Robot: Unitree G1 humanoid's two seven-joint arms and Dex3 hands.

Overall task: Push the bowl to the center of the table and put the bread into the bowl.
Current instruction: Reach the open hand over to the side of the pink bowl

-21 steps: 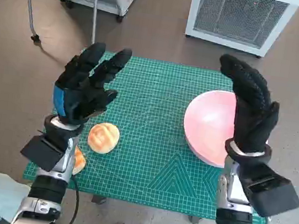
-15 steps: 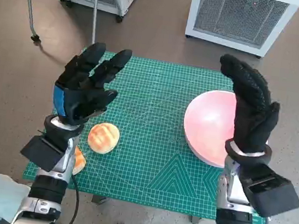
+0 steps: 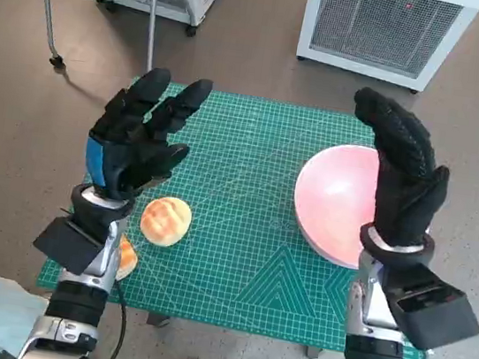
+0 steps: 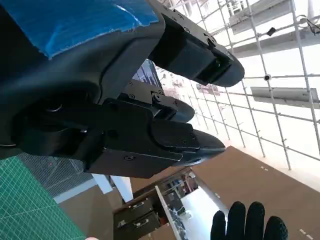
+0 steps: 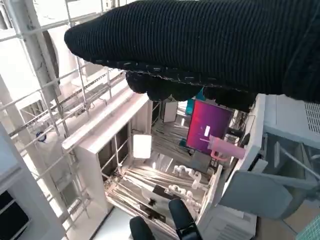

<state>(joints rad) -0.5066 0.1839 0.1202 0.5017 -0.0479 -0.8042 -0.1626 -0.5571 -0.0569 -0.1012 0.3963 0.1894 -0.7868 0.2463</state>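
From up top in the head view, both hands are raised above the green mat (image 3: 241,233) with nothing in them. The left hand (image 3: 135,142) has its fingers spread apart, hovering just past the bread (image 3: 166,220), which sits near the mat's left front corner. There's a second orange thing (image 3: 126,257) tucked beside the left forearm, mostly hidden, can't tell what it is. The right hand (image 3: 404,180) is held flat and upright over the pink bowl (image 3: 334,206), which is way over on the right side of the mat, nowhere near center yet.

Left wrist view: the left hand's fingers (image 4: 165,137) stretch out with nothing between them, mostly ceiling behind, plus the gloved tips of the other hand (image 4: 248,227) at the edge.

Right wrist view: just the glove (image 5: 200,47) as a dark band, holding nothing as far as I can see.

Worry from here: the bowl already overhangs the mat's right edge, so a sloppy shove from above could tip it or slide it off instead of inward.
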